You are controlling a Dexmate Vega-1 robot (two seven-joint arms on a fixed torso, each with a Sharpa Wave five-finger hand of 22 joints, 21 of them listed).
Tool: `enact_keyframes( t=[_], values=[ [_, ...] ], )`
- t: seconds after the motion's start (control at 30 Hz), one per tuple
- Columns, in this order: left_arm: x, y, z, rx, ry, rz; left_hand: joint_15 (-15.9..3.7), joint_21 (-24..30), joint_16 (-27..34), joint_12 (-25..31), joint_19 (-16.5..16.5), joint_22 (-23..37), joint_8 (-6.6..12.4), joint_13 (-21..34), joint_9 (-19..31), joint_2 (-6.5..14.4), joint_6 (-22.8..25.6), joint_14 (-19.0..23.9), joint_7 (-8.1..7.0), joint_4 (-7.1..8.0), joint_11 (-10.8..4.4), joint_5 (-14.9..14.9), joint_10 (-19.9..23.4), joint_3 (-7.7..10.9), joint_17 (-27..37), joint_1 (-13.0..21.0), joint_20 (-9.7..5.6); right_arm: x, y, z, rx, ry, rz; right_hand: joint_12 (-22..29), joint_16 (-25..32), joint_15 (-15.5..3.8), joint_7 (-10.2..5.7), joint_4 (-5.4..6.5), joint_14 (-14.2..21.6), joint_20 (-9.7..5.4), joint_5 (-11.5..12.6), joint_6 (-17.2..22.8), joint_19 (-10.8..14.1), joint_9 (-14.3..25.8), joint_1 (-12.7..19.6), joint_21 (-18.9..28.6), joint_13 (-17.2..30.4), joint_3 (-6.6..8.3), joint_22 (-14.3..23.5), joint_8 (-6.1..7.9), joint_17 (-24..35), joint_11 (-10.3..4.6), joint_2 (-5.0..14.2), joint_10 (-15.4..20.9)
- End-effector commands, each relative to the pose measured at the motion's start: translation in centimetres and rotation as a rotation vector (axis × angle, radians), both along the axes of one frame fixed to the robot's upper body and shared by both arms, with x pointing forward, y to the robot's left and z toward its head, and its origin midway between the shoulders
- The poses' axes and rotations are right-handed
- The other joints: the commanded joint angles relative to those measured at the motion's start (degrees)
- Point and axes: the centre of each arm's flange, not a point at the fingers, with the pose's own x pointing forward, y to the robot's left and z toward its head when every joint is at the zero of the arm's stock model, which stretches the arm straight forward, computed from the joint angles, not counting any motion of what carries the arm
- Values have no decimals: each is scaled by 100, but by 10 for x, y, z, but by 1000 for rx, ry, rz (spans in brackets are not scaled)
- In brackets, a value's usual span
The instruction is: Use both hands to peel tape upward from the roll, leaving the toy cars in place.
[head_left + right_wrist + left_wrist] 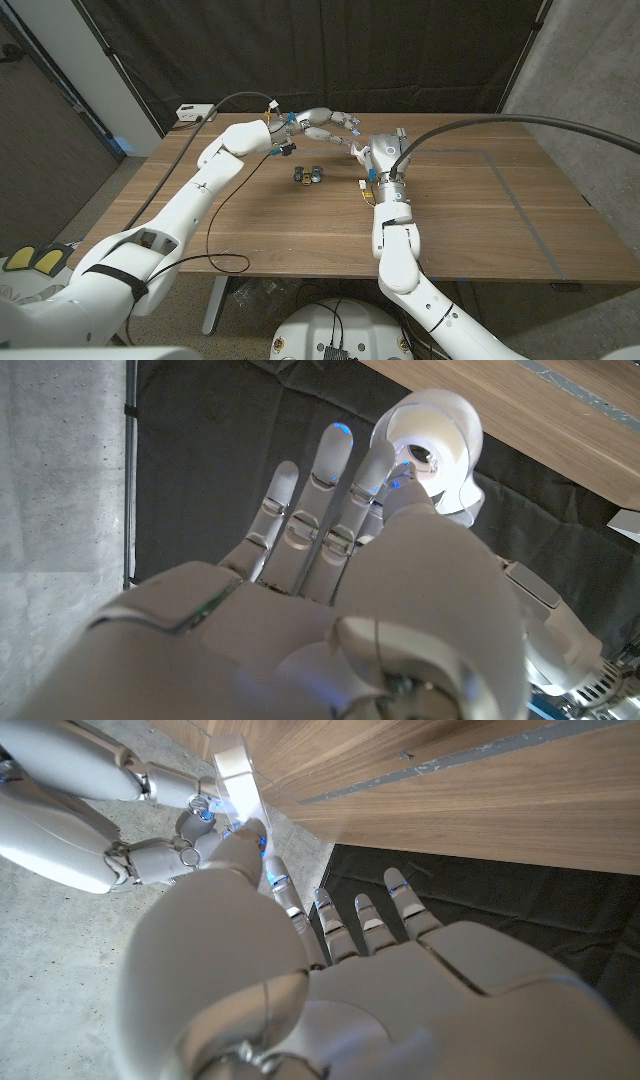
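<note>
The wooden bench [470,215] is seen from above, with both white arms reaching in over its far half. The left hand [318,124] and the right hand [381,152] are raised above the bench and brought close together, fingers toward each other.

A white roll of tape [432,443] is seen in the right wrist view, held up at the tips of the right hand's fingers [335,465], with its round hole facing the camera. In the left wrist view the same roll [238,778] is seen edge on, and the left hand's thumb tip is at its rim. So the roll is judged to be lifted off the bench and gripped by the right hand. Whether the left hand already pinches a loose end of tape cannot be told.

No peeled strip is seen between the hands, so the pulling up of the tape is judged to be still left to do.

The small toy cars [307,174] are left sitting on the bench, below the hands and apart from them.
</note>
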Motion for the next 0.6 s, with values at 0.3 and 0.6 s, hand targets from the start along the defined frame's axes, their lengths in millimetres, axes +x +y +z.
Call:
enact_keyframes(
  t=[0.3,0.6],
  values=[
    [5,-7,-3,-99,-56,12,-918,242,148,201,227,75,314,146,0,354,1617,510,438,24,-116,-156,717,12,29,199,-126,2,0,3,-33,-13,39,-46,-36,-386,-335,19,67,-785,15,378,-54,235,44,97,35,-29,-39,-21,43,-6,6,55],
    [8,-8,0,-57,-50,15,-692,251,-35,81,26,102,302,231,143,538,1570,155,678,56,-37,-217,305,27,90,239,-137,9,-4,2,-26,-20,35,-68,-59,-386,-339,21,65,-789,13,379,-74,236,40,135,65,-37,-75,-35,44,-5,4,58]
  ],
)
